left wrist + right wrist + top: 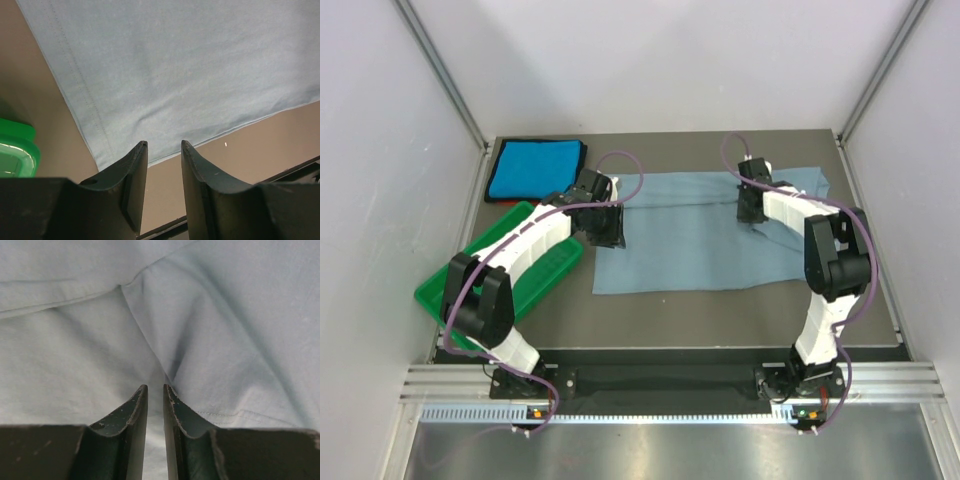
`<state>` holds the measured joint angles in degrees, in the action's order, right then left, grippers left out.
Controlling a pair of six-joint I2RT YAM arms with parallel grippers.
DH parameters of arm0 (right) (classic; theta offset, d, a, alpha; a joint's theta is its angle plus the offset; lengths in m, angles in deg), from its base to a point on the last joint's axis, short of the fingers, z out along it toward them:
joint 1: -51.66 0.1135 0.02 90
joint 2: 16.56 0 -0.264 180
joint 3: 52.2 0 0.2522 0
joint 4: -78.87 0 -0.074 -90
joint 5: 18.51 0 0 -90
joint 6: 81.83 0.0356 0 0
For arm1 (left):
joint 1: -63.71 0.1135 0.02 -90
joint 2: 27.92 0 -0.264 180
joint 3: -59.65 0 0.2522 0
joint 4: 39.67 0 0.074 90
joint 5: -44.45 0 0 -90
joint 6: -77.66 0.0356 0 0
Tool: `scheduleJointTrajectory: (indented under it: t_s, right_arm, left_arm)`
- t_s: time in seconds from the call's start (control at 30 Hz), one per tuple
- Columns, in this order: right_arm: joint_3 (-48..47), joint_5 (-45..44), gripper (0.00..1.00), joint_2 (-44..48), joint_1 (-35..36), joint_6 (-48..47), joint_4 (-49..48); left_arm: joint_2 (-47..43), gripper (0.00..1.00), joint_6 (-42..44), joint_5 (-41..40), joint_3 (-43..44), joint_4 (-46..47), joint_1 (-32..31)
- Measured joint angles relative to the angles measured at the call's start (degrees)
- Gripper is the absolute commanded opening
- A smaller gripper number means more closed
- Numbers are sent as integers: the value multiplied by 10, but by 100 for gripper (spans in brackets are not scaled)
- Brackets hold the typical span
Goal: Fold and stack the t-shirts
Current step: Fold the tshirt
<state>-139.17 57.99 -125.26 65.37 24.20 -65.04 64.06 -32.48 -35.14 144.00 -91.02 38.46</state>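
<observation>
The grey-blue t-shirt [695,245] is spread mid-table; a fold at its 2 o'clock is about to be pinched by the right gripper [155,387], while the left gripper [164,146] (jaws parted, empty) is poised at its 9 o'clock edge

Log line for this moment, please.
left gripper: open at grey-blue t-shirt corner | right gripper: slightly open at its fold | turquoise t-shirt: folded, far left

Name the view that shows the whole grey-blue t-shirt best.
Top external: the grey-blue t-shirt lies spread out, nearly its whole outline visible. The left wrist view shows only one hemmed corner; the right wrist view only wrinkled cloth close up.
</observation>
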Motion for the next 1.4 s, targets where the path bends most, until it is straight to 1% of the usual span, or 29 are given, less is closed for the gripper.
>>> scheduleJointTrajectory:
  t_s: [0.3, 0.57, 0.77, 0.87, 0.9, 0.93, 1.17, 1.4]
  right_arm:
    - [10, -28, 21, 0, 0, -1, 6]
    - [14, -38, 20, 1, 0, -7, 12]
    - [23, -44, 17, 1, 0, -5, 12]
    - [23, -47, 10, 1, -2, -4, 13]
    - [23, -47, 3, 1, -3, -4, 13]
    - [23, -47, 0, 1, -4, -4, 13]
    - [22, -44, 0, 1, -5, 1, 15]
    - [19, 2, 0, 14, -9, 18, 22]
  left_arm:
    - [0, 38, 0, 0, 0, 0, 0]
    - [0, 38, 0, 0, 0, 0, 0]
    - [0, 38, 0, 0, 0, 0, 0]
    - [0, 38, 0, 0, 0, 0, 0]
    - [0, 37, 0, 0, 0, 0, 0]
    - [0, 38, 0, 0, 0, 0, 0]
    - [0, 37, 0, 0, 0, 0, 0]
    - [1, 37, 0, 0, 0, 0, 0]
